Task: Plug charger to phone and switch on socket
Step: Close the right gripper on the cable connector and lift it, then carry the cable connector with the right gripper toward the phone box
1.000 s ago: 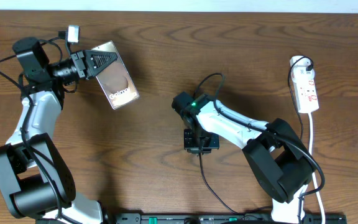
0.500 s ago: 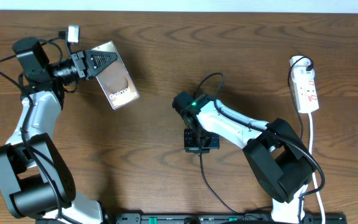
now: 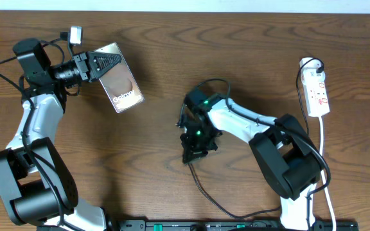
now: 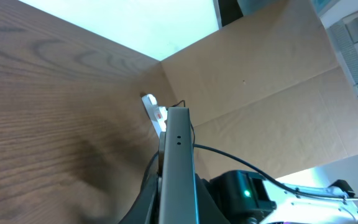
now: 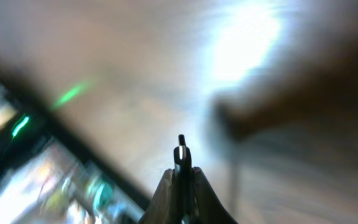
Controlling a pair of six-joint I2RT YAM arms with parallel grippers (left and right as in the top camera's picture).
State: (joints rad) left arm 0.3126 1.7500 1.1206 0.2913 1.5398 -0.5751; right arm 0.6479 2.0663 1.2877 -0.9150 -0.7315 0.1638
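The left gripper (image 3: pixel 113 61) clamps the phone (image 3: pixel 124 90) on edge; the right gripper (image 5: pixel 180 175) pinches the charger (image 5: pixel 180 149) tip (view blurred). Line the tip squarely with the phone's free end before pushing

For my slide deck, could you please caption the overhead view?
Left fingers hold the phone, right fingers pinch the charger mid-table, socket at far right.

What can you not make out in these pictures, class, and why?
- Right wrist view: blur smears everything beyond the right gripper, so the rest is unreadable.
- Left wrist view: the phone shows edge-on, so its screen is hidden.
- Overhead: the tip of the charger is hidden under the right gripper, and the switch on the socket is too small to read.
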